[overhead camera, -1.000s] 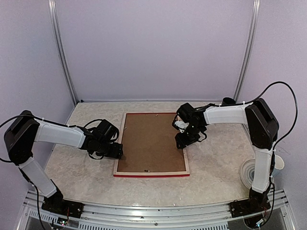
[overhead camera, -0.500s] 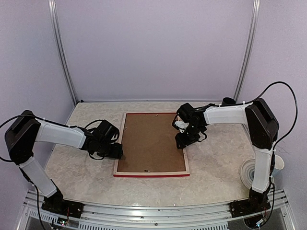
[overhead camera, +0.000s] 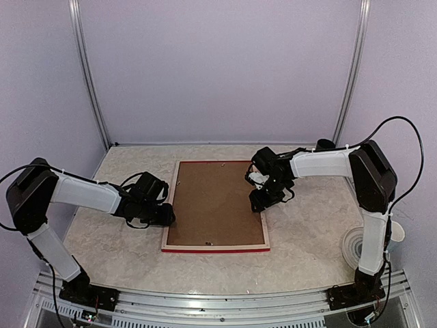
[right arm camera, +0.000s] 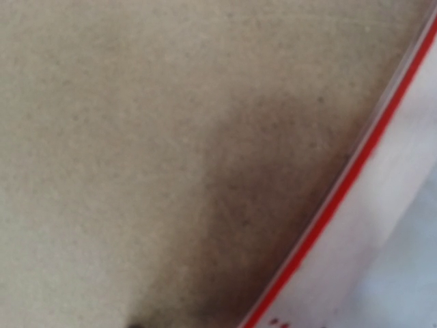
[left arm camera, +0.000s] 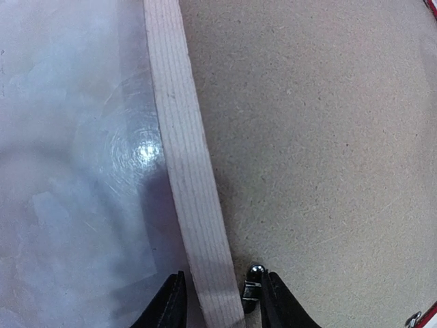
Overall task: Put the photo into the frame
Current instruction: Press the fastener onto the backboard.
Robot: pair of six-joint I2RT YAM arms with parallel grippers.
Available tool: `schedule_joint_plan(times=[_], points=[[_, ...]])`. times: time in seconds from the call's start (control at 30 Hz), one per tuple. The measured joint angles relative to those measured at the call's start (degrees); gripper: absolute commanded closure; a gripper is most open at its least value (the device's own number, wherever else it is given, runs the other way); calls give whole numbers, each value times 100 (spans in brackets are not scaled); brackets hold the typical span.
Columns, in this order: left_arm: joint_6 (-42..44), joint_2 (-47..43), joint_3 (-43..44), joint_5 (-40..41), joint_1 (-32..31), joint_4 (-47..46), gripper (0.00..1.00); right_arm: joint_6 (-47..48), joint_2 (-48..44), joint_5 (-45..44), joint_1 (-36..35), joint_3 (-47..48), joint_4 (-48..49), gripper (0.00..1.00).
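The frame (overhead camera: 215,249) lies face down in the middle of the table, its brown backing panel (overhead camera: 215,201) up. The photo is out of view. My left gripper (overhead camera: 166,217) is at the frame's left side. In the left wrist view its open jaws (left arm camera: 222,304) straddle the pale wooden rail (left arm camera: 184,157); a small metal tab (left arm camera: 253,283) touches the right finger and a thin gap shows at the left finger. My right gripper (overhead camera: 261,201) points down at the backing by the frame's right rail. Its wrist view shows only blurred backing (right arm camera: 136,137) and a red edge (right arm camera: 355,178), no fingers.
A round clear object (overhead camera: 355,247) and a white cup-like thing (overhead camera: 397,233) sit at the table's right edge beside the right arm. Lilac walls enclose the back and sides. A metal rail (overhead camera: 218,307) runs along the near edge.
The left jaws have narrowed around the frame's left rail. Both arms stay almost where they were, and the frame has not moved.
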State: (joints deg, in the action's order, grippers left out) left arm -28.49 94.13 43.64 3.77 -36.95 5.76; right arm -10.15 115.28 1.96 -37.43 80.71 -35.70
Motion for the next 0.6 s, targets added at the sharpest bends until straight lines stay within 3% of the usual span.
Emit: schedule_joint_plan(times=[0.1, 0.6], points=[[4, -7, -2, -33, 0, -15, 72, 2, 0, 2, 0, 0, 0, 48], [33, -55, 179, 378, -107, 507, 78, 2, 0, 85, 0, 0, 4, 47]])
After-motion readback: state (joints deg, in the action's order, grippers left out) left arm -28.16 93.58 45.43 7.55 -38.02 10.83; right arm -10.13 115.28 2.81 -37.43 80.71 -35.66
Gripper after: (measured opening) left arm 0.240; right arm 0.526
